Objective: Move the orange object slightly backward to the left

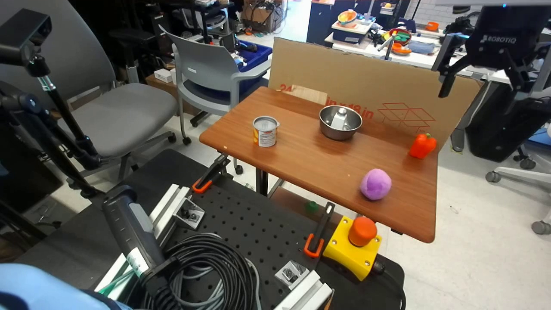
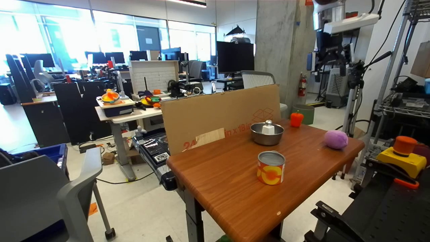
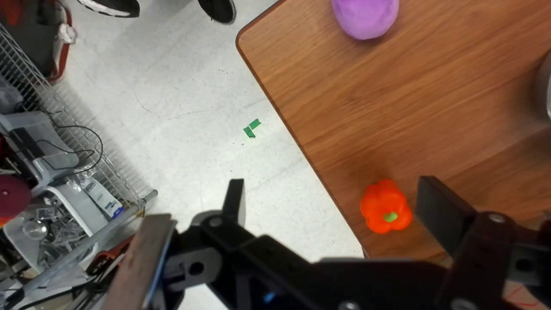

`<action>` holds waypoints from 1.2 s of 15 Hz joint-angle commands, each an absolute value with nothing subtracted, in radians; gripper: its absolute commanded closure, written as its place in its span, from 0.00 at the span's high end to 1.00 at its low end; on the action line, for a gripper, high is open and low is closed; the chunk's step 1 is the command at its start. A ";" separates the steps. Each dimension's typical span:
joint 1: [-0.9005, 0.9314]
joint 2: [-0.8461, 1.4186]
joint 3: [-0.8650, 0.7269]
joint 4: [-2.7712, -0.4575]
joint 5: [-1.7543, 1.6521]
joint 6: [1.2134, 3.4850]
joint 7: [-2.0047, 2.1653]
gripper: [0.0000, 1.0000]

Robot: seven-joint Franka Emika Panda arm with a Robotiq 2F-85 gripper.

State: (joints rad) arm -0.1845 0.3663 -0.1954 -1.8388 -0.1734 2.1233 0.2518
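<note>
Two fingers of your gripper stand wide apart, empty; in an exterior view the pepper sits on the table, near its far right corner. Expect it light, firm, slick: pinch its sides below the stem.

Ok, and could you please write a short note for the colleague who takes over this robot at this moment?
Hand: open, holding nothing, raised higher than the table.
Orange pepper: standing on the table near its edge, stem up, apart from the purple ball and the metal bowl.
Done: no grasp is under way; whether the pepper is already at its goal, I cannot tell.
Left: if it is not, probably lower the hand, grip the pepper, set it slightly backward to the left, and release.
</note>
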 commanded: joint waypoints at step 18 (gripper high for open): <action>-0.222 0.869 -0.173 -1.331 0.031 1.967 0.182 1.00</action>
State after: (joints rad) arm -0.2083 0.8109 -0.1918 -1.4312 0.0421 2.0119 0.2493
